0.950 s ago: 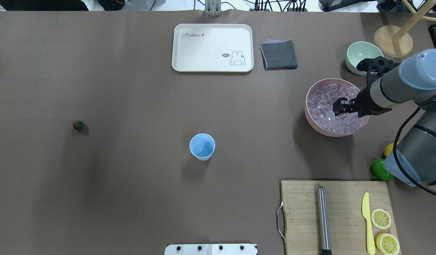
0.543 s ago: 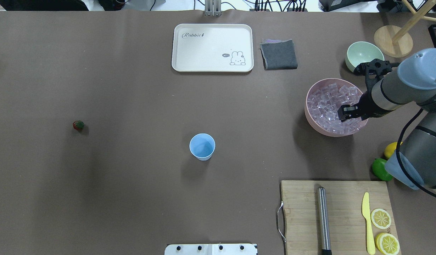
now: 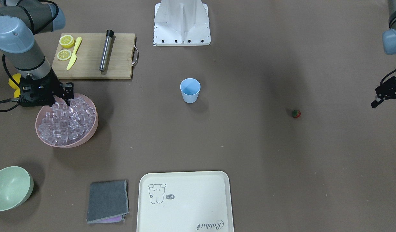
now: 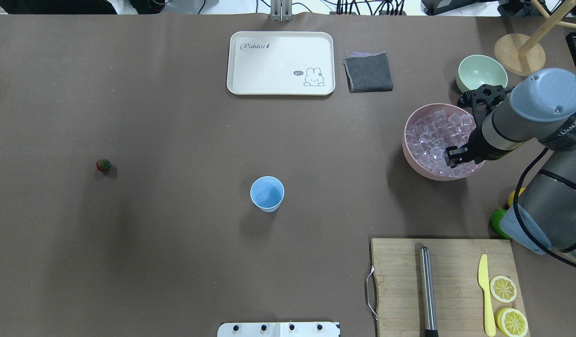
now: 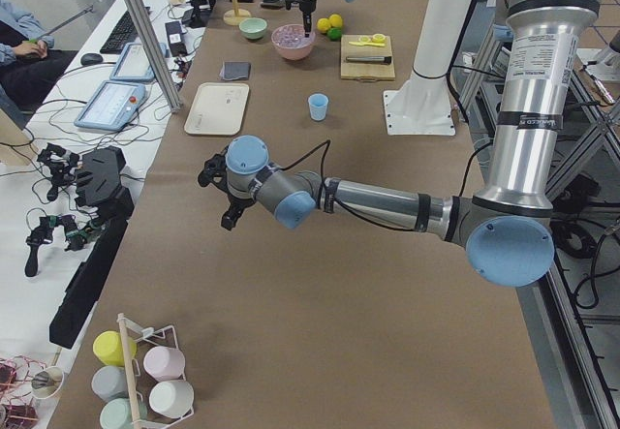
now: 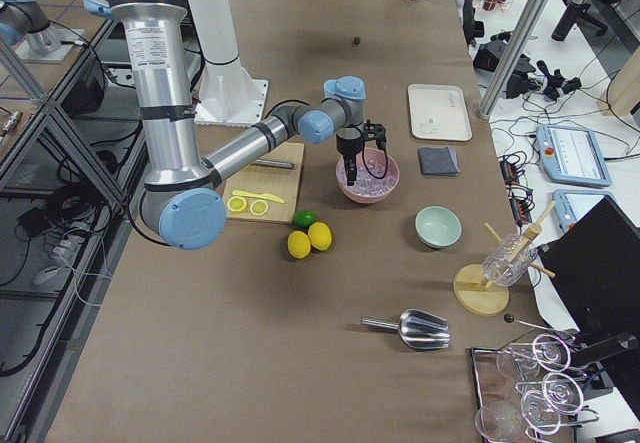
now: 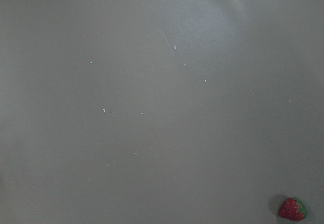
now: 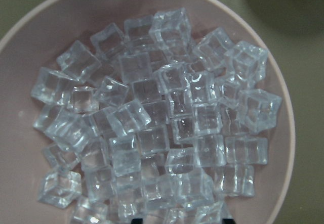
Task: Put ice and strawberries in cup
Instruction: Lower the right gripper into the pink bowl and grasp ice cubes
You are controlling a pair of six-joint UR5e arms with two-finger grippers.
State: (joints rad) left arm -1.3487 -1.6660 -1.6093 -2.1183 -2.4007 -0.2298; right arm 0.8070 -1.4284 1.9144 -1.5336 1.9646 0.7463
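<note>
The light blue cup (image 4: pixel 267 194) stands upright mid-table, also in the front view (image 3: pixel 190 90). Clear ice cubes (image 4: pixel 431 135) fill a pink bowl (image 4: pixel 409 157) at the right; the right wrist view looks straight down on the heap (image 8: pixel 157 123). My right gripper (image 4: pixel 454 157) hangs over the near part of that bowl, and its tips show apart at the wrist view's bottom edge. The small red strawberry (image 4: pixel 103 165) lies alone far left, at the corner of the left wrist view (image 7: pixel 292 209). My left gripper (image 3: pixel 388 109) hovers open, left of the berry.
A white rabbit tray (image 4: pixel 281 63), grey cloth (image 4: pixel 368 71) and pale green bowl (image 4: pixel 480 72) sit at the back. A cutting board (image 4: pixel 395 281) with steel rod (image 4: pixel 427 290), yellow knife (image 4: pixel 485 295) and lemon halves is front right. A lime (image 4: pixel 498 223) lies by the right arm.
My right gripper has shifted from the middle of the ice heap toward the bowl's near side. The cup and strawberry have not moved.
</note>
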